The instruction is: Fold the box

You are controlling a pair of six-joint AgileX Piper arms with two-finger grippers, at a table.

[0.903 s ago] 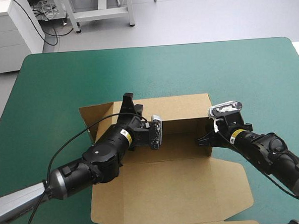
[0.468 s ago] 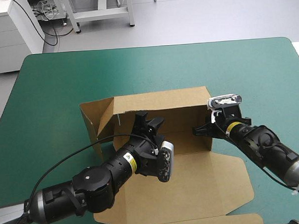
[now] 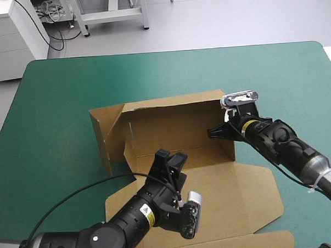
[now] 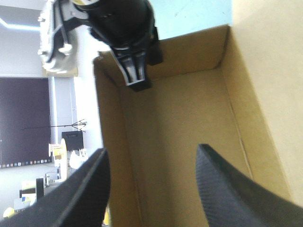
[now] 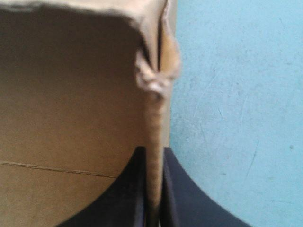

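One brown box (image 3: 176, 123) is sitting near the middle of the one teal-green cover (image 3: 60, 95), and two grippers are working at it. The box is forming an open tray. Its far wall is standing upright and its right end wall is standing as well. At its left end two panels are leaning outward at a slant rather than standing square. The lid (image 3: 240, 192) is lying flat on the cover, reaching toward the table's near edge.

The left gripper (image 3: 171, 158) is hovering over the seam where the lid is joining the tray, pointing toward the far wall. In the left wrist view its two black fingers (image 4: 90, 189) are standing wide apart, with nothing between them but the tray's floor (image 4: 180, 123) farther ahead. They are touching no board, as far as the views are showing.

The right gripper (image 3: 216, 133) is reaching in from the table's right side at the tray's right end wall. In the right wrist view its fingers (image 5: 177, 194) are pressing almost together, pinching that upright wall's edge (image 5: 154, 123) between them. One finger is sitting inside the tray and the other outside, over the cover. The board's corner (image 5: 156, 71) just ahead of the fingertips is looking crumpled and frayed. The left wrist view is also showing this gripper (image 4: 137, 71), farther off, at the tray's far end.
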